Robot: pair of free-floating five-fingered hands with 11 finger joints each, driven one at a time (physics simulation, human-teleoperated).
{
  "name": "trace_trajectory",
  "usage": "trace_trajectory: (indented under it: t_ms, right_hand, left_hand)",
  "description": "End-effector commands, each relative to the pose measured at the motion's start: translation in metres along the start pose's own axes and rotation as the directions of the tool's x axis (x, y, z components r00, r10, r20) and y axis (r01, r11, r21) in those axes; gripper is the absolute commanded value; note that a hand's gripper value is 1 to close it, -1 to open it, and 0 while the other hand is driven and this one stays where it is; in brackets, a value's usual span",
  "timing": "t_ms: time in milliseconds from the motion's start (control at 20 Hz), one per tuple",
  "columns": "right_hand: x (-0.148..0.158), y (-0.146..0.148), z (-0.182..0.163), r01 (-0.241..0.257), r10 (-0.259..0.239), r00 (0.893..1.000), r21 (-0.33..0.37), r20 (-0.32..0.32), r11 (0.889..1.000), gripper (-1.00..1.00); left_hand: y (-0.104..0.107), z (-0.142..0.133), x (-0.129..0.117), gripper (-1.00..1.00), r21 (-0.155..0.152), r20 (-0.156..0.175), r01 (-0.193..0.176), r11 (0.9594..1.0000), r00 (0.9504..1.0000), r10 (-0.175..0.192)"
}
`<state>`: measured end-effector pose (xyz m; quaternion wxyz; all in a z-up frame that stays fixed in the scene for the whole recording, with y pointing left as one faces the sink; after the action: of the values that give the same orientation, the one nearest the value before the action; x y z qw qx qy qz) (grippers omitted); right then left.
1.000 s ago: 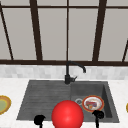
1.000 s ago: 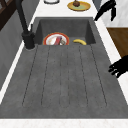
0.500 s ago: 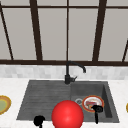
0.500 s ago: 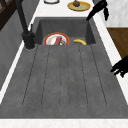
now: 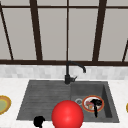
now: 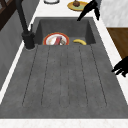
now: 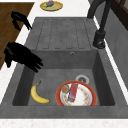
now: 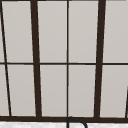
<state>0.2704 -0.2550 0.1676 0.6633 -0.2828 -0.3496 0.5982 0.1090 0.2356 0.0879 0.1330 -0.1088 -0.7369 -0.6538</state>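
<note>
Sink basin (image 7: 100, 75): banana (image 7: 37, 94) just below right hand (image 7: 21, 56), fingers loosely spread.

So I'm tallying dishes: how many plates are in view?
3: a red-rimmed plate in the sink basin, a yellow plate on the left counter, another on the right counter. More may be hidden.

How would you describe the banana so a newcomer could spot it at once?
Start at the dark grey sink and look into its deep basin. The banana lies on the basin floor beside the red-rimmed plate, below the right hand. It is the one plain yellow, curved thing there.
</note>
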Motion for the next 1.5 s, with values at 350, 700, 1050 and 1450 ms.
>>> trace_trajectory:
  t_ms: [350,700,1050,1450]
  right_hand:
    - [-0.014,-0.013,-0.062,-0.049,0.05,0.988,-0.011,0.143,0.999,-1.0]
    - [-0.025,-0.01,-0.11,-0.054,0.06,0.975,-0.036,0.215,0.998,-1.0]
    - [-0.044,-0.01,-0.143,-0.065,0.091,0.976,-0.137,0.196,0.988,-1.0]
    - [-0.054,-0.01,-0.17,-0.099,0.151,0.976,-0.3,0.154,0.949,-1.0]
  left_hand:
    - [-0.002,0.0,0.003,0.0,-0.001,0.001,0.006,1.0,1.0,-0.006]
    - [-0.003,0.001,0.005,0.0,-0.002,0.002,0.012,0.9999,0.9999,-0.012]
    - [-0.004,0.001,0.007,0.0,-0.002,0.003,0.017,0.9998,0.9998,-0.017]
    - [-0.005,0.001,0.008,0.0,-0.002,0.004,0.023,0.9997,0.9997,-0.023]
